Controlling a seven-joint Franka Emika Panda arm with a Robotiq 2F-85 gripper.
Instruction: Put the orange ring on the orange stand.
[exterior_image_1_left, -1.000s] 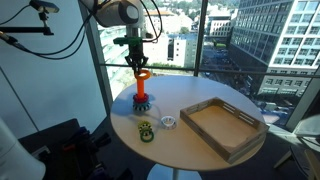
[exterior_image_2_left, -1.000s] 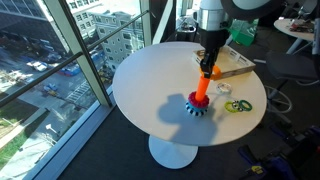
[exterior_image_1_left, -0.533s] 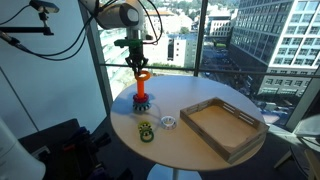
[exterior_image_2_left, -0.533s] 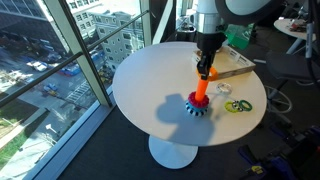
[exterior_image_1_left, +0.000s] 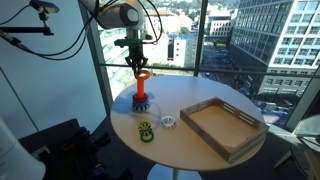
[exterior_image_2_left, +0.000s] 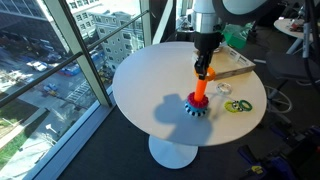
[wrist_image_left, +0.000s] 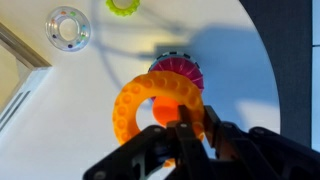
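Note:
My gripper (wrist_image_left: 183, 130) is shut on the orange ring (wrist_image_left: 150, 96), pinching its rim. In the wrist view the ring hangs over the orange stand (wrist_image_left: 178, 72), whose peg top shows through the ring's hole. In both exterior views the gripper (exterior_image_1_left: 138, 66) (exterior_image_2_left: 205, 68) holds the ring (exterior_image_1_left: 141, 74) (exterior_image_2_left: 207, 74) right above the peg of the stand (exterior_image_1_left: 141, 98) (exterior_image_2_left: 199, 100) on the round white table. Whether the ring touches the peg I cannot tell.
A yellow-green ring (exterior_image_1_left: 146, 131) (exterior_image_2_left: 238, 106) (wrist_image_left: 123, 5) and a small whitish ring (exterior_image_1_left: 168, 122) (exterior_image_2_left: 222, 89) (wrist_image_left: 68, 28) lie near the stand. A wooden tray (exterior_image_1_left: 222, 127) (exterior_image_2_left: 237, 68) takes up one side of the table (exterior_image_1_left: 190, 155). Windows stand close behind.
The gripper with the ring has lowered very slightly toward the peg; otherwise nothing has moved.

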